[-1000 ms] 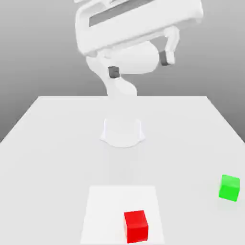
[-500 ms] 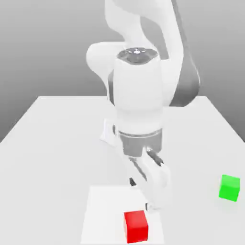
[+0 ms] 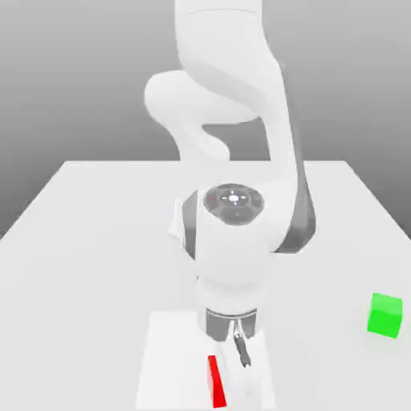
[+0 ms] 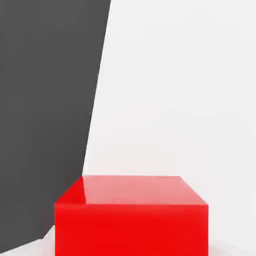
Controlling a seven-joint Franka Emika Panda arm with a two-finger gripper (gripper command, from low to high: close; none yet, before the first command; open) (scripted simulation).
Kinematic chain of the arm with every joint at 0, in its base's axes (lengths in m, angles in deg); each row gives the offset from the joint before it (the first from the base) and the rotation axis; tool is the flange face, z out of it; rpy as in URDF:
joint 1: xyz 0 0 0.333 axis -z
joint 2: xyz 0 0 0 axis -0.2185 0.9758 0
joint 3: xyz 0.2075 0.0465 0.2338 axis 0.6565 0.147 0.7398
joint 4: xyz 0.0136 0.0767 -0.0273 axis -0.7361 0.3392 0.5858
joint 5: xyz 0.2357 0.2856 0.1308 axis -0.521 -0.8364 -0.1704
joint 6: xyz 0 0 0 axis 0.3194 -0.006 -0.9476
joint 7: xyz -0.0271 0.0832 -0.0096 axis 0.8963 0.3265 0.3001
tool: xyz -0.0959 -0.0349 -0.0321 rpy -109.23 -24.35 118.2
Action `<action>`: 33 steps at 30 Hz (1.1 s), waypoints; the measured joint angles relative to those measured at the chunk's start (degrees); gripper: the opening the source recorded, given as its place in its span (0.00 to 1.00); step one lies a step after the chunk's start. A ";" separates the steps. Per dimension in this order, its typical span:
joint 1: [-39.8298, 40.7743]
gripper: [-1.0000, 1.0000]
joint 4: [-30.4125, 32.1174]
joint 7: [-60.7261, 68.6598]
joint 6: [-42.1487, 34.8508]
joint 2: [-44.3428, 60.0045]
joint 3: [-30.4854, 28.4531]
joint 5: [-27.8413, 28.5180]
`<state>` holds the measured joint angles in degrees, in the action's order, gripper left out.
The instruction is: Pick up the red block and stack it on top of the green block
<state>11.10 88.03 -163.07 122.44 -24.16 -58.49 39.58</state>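
My claw (image 3: 241,363) hangs low just beside the red block (image 3: 215,380), which lies well apart from the green block (image 3: 384,315); I cannot tell how my claw is set.

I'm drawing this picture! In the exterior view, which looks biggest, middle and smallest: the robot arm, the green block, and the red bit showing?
1. Arm: by far the biggest.
2. Green block: much smaller.
3. Red block: smallest as seen, since the arm hides most of it; just a thin strip shows. Its real size can't be judged here.

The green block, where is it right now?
The green block sits on the white table at the exterior view's right, well apart from the red block and the arm.
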 joint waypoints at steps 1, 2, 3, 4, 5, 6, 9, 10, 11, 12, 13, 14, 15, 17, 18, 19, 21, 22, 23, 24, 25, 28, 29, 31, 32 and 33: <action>0.06 0.00 0.30 0.15 -1.64 -1.92 0.11 -0.21; 0.16 0.00 0.62 0.33 -3.32 -3.91 0.24 -0.49; 0.17 0.00 0.92 0.80 -4.82 -5.63 0.54 -0.75; -0.11 0.00 1.12 2.33 -5.53 -6.37 1.46 -0.92; -0.54 0.00 1.29 4.23 -5.96 -6.79 2.55 -1.08; -1.01 0.00 1.44 6.25 -6.29 -7.12 3.71 -1.22; -2.55 0.00 1.89 12.52 -7.02 -7.89 7.31 -1.46; -3.12 0.00 2.03 14.61 -7.24 -8.16 8.48 -1.50; -3.58 0.00 2.18 16.66 -7.44 -8.43 9.76 -1.46; -4.13 0.00 2.33 18.73 -7.65 -8.72 10.94 -1.46; -4.71 0.00 2.48 20.78 -7.85 -9.03 12.10 -1.43; -5.52 0.00 2.62 22.83 -8.07 -9.36 13.03 -1.42; -6.14 0.00 2.77 24.85 -8.29 -9.70 14.14 -1.36; -7.39 0.00 3.09 28.88 -8.64 -10.41 16.36 -1.15; -8.05 0.00 3.24 30.86 -8.83 -10.79 17.44 -1.01; -8.73 0.00 3.40 32.82 -9.01 -11.17 18.51 -0.85; -10.25 0.00 3.72 36.69 -9.37 -11.97 20.58 -0.44; -11.13 0.00 3.88 38.60 -9.55 -12.38 21.56 -0.21; -12.08 0.00 4.04 40.49 -9.72 -12.80 22.49 0.04; -13.11 0.00 4.20 42.37 -9.90 -13.22 23.37 0.32; -14.21 0.00 4.36 44.24 -10.07 -13.65 24.17 0.61; -15.93 0.00 4.47 45.54 -8.21 -11.76 24.40 3.92; -16.49 0.00 4.35 44.34 -6.70 -9.95 23.56 5.95; -18.25 0.00 4.07 41.46 -3.39 -5.96 21.08 10.21; -19.17 1.00 3.93 40.16 -1.92 -4.20 19.83 12.05; -19.17 1.00 3.93 40.16 -1.92 -4.20 19.83 12.05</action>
<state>-8.07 91.96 -122.90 120.52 -28.35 -38.67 51.63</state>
